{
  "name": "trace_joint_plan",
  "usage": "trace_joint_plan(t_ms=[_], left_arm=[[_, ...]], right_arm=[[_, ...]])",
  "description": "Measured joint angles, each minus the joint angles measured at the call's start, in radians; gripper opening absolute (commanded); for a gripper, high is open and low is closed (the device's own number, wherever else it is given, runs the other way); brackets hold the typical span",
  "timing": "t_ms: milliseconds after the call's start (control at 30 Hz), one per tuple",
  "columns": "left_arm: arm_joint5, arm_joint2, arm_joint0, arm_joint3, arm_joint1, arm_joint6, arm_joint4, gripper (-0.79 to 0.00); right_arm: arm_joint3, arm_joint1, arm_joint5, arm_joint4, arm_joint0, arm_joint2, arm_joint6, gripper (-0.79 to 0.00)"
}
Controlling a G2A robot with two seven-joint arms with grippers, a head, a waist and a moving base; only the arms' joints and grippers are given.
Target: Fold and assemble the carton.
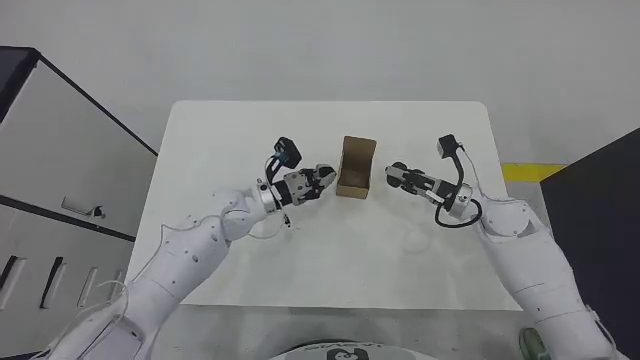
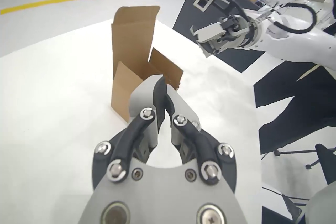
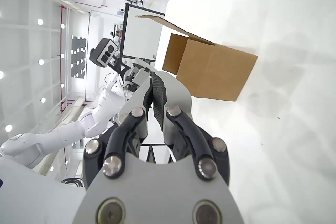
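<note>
A small brown carton (image 1: pixel 355 168) stands upright in the middle of the white table (image 1: pixel 420 260), its top open and its flaps raised. In the left wrist view the carton (image 2: pixel 131 59) has one tall flap up and a side flap leaning outward. My left gripper (image 1: pixel 325 177) is shut and empty, just beside the carton's left side. My right gripper (image 1: pixel 392 174) is shut and empty too, a short gap from the carton's right side. In the right wrist view the carton (image 3: pixel 215 70) lies just beyond the closed right gripper (image 3: pixel 155 78).
A grey cabinet (image 1: pixel 50 150) stands off the table's left edge and a dark panel (image 1: pixel 600 200) off its right edge. Bare table surface lies in front of and behind the carton.
</note>
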Motion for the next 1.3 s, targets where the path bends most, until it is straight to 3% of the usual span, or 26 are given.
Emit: trace_joint_plan(t_ms=[233,367,667,933,1300], left_arm=[[0.027,-0.002,0.006,-0.017,-0.002,0.005,0.009,-0.785],[0.099,0.018,-0.018,-0.030,-0.019,-0.013,0.031,-0.785],[0.212,0.080,-0.080,0.051,-0.063,0.017,0.121,-0.785],[0.174,0.111,-0.105,0.107,-0.092,0.024,0.114,-0.785],[0.147,0.121,-0.100,0.118,-0.111,0.004,0.103,-0.785]], right_arm=[[-0.004,-0.001,0.004,-0.029,-0.002,-0.010,-0.013,-0.785],[0.014,-0.005,-0.007,-0.065,0.019,-0.031,-0.035,-0.785],[0.064,-0.018,-0.010,-0.119,0.075,-0.083,-0.074,-0.785],[0.093,-0.030,-0.020,-0.173,0.119,-0.126,-0.119,-0.785],[0.142,-0.043,-0.040,-0.226,0.185,-0.169,-0.125,-0.785]])
